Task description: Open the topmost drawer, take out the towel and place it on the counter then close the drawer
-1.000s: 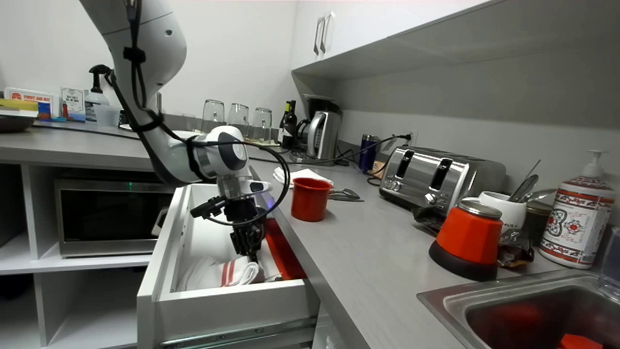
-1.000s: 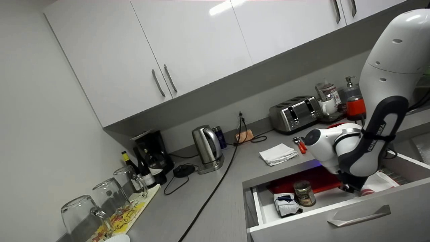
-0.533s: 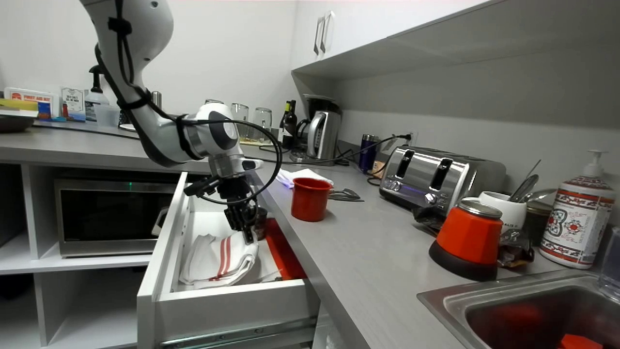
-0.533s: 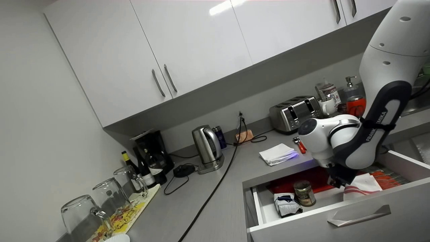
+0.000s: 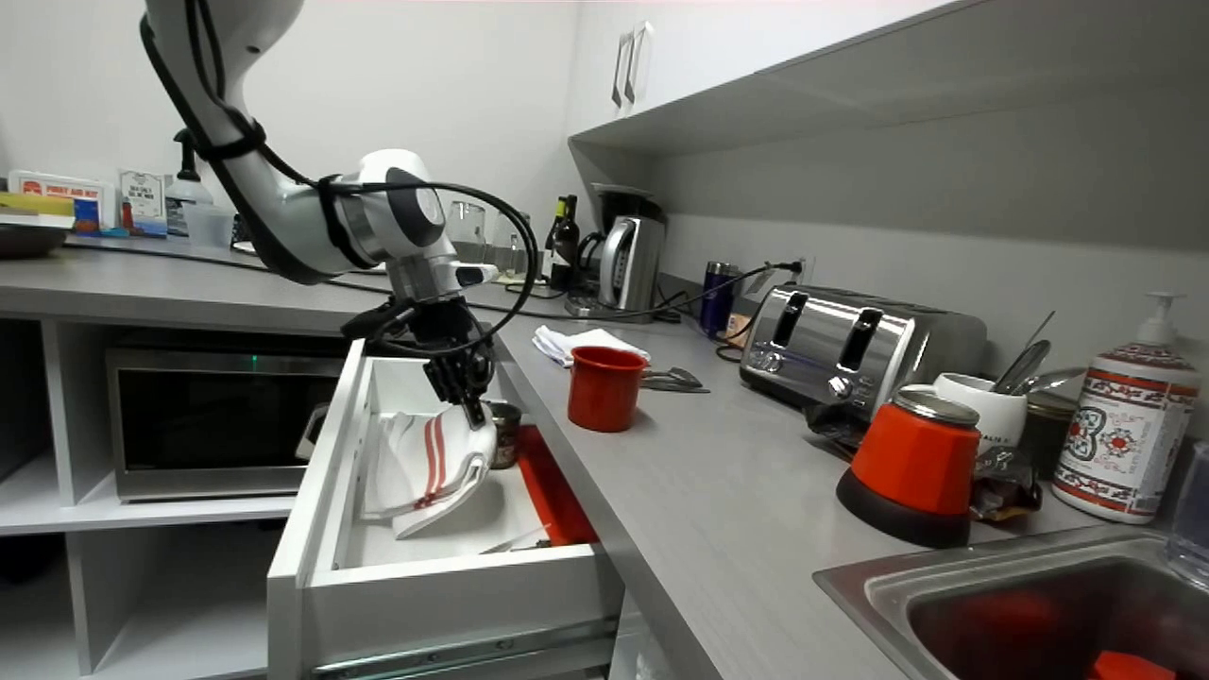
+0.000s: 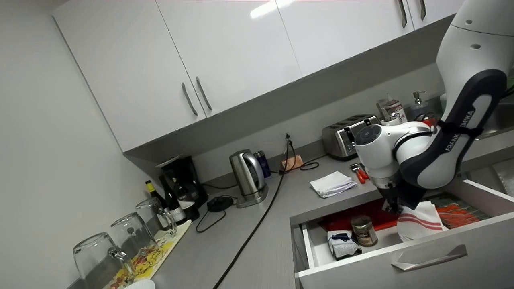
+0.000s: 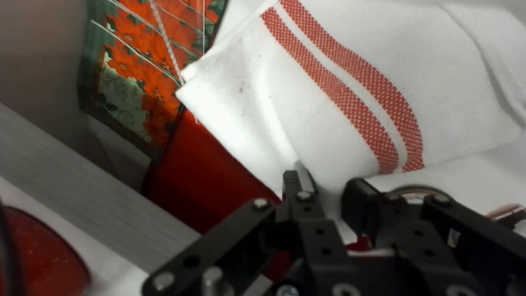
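The gripper [image 7: 326, 187] is squeezed down narrow with a pinch of the towel [image 5: 433, 467] in it, and the rest droops into the pulled-out drawer [image 5: 463, 609]. A jar [image 5: 508, 439] stands near, on the far side of the towel in an exterior view, so imo the move here is straight up first: get the loose end above the drawer's rim, then swing right to the counter [image 5: 699, 491] and lower it well apart from the cup [image 5: 604, 389]. I'd go gently, since a pinch on limp cloth might slip. Can't tell how much towel is caught, the gripper blocks that in the wrist view. Can't tell if the bottom touches the drawer floor either; the drawer front [image 6: 433, 279] hides it in an exterior view. And the flowery pack [image 7: 135, 74] is cut off up top, so no clue what it is.
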Robot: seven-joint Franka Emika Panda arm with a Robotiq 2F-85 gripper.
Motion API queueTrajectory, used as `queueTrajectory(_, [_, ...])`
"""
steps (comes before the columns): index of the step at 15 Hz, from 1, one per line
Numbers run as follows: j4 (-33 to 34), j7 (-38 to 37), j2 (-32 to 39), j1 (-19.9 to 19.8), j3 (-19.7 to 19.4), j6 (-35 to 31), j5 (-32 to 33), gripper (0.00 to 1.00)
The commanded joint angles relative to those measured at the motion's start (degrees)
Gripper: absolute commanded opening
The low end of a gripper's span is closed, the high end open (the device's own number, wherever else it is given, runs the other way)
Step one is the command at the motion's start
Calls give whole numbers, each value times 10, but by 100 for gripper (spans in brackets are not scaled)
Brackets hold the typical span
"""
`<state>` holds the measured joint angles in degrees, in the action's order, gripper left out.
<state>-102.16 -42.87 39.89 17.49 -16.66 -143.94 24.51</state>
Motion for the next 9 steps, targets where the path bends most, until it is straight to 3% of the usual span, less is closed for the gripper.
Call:
queueTrajectory(1, [-57,-19,-62,21,-12,-27,37,4])
queueTrajectory(9, [-106,-81,-170,31,-7,-40,147,4])
